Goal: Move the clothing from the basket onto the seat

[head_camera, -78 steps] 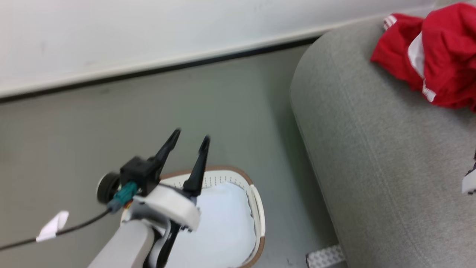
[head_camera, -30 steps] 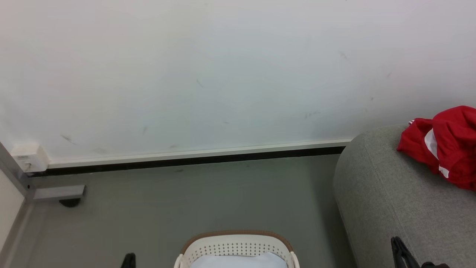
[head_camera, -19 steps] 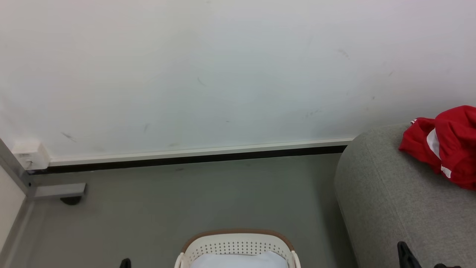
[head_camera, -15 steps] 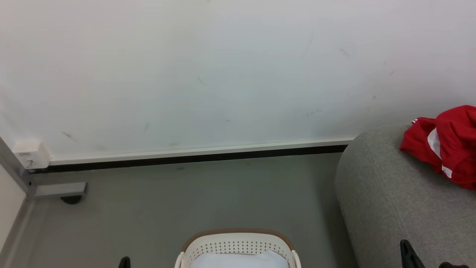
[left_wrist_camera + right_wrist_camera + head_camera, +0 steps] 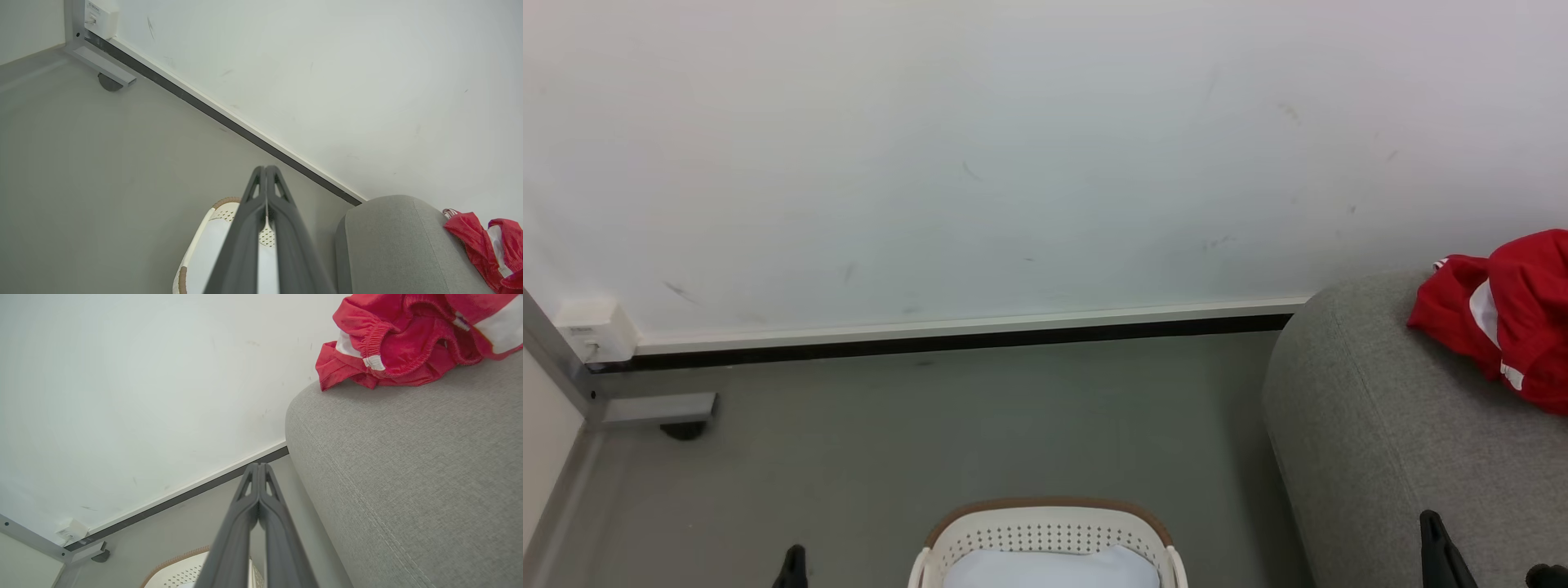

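readable text: none | white wall box (image 5: 595,329): small dark-printed label on its front, too small and blurred to read

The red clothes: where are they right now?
The clothing lies crumpled on top of the grey seat, at the right edge of the head view, close to the white wall and well apart from the basket on the floor.

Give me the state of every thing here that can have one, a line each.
Left hand, shut, nothing between its fingers.
Right hand, shut, nothing between its fingers.
Basket, upright, no red cloth in the part that shows.
Clothing, crumpled in a heap on the seat, held by neither hand.
Seat, bearing the clothing at its end by the wall.
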`<state>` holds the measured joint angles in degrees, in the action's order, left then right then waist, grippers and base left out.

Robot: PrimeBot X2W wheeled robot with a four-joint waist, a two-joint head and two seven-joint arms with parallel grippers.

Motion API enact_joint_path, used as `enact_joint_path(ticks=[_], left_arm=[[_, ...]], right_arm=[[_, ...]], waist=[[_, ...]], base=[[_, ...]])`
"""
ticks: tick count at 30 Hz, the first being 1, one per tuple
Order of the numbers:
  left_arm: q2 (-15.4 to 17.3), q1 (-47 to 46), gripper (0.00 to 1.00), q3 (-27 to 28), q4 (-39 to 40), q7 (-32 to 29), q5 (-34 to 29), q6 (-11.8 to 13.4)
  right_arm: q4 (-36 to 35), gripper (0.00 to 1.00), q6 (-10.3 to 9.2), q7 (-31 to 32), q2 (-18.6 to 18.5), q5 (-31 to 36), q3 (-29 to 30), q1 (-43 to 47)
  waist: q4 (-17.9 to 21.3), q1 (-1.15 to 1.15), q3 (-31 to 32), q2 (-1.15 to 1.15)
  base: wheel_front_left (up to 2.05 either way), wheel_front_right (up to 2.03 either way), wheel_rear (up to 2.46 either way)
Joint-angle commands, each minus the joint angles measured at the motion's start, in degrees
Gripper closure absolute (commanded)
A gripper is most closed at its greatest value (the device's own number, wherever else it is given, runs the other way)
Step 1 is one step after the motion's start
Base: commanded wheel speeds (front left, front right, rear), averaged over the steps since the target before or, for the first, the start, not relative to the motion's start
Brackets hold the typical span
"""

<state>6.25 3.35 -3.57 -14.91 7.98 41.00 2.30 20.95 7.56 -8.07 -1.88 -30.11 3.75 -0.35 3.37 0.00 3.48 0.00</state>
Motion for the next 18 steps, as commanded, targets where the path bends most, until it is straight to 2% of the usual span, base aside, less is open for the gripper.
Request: enact_joint_path(ticks=[1, 18], left_arm=[[0.1, -1.5, 1.00, 0.7, 0.8, -0.4, 1.8, -0.4], [-0.7, -3.6, 1.00, 3.0, 0.9, -3.9, 14.1, -2.8]], right_arm=[[-1.1, 1.00, -0.03, 0.5, -0.5, -2.4, 0.2, -1.8], [-2.7, 1.00, -0.05, 4.0, -0.7, -17.1, 0.9, -2.9]], waist=[[0.0, 0.00, 0.0, 0.00], [-0.6, 0.00, -0.7, 0.00]], base=[[0.00, 0.00, 0.00], [0.00, 0.00, 0.00]])
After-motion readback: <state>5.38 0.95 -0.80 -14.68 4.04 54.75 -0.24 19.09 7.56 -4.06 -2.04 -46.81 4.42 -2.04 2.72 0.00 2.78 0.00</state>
